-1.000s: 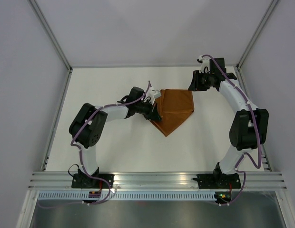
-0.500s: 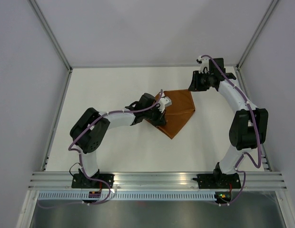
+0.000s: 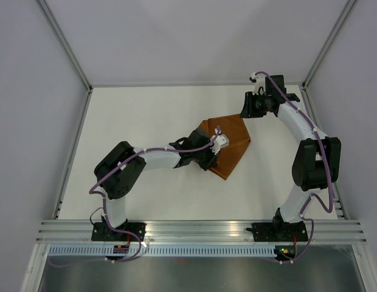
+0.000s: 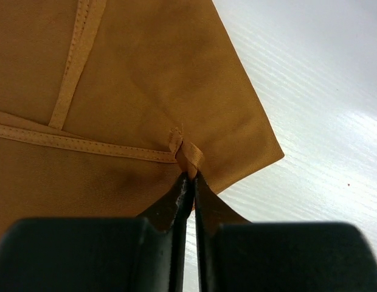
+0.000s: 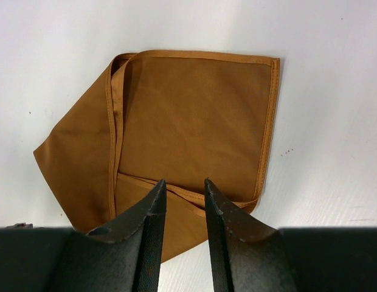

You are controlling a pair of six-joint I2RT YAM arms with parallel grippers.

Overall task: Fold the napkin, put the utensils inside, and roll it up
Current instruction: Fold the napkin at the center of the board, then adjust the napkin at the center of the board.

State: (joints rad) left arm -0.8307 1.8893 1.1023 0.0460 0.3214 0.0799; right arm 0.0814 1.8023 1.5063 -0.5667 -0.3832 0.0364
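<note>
Napkin (image 3: pixel 232 137) lies folded; left gripper (image 4: pixel 190 177) pinches its hemmed corner, jaws nearly together; right gripper (image 5: pixel 183 187) stands at napkin's far corner, jaws moderately parted, holding nothing.

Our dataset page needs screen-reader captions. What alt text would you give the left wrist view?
The left gripper, its dark jaws nearly closed, pinches a hemmed corner of the rust-orange napkin. The napkin lies folded, its stitched edges crossing, on a white table that shows at the right.
</note>
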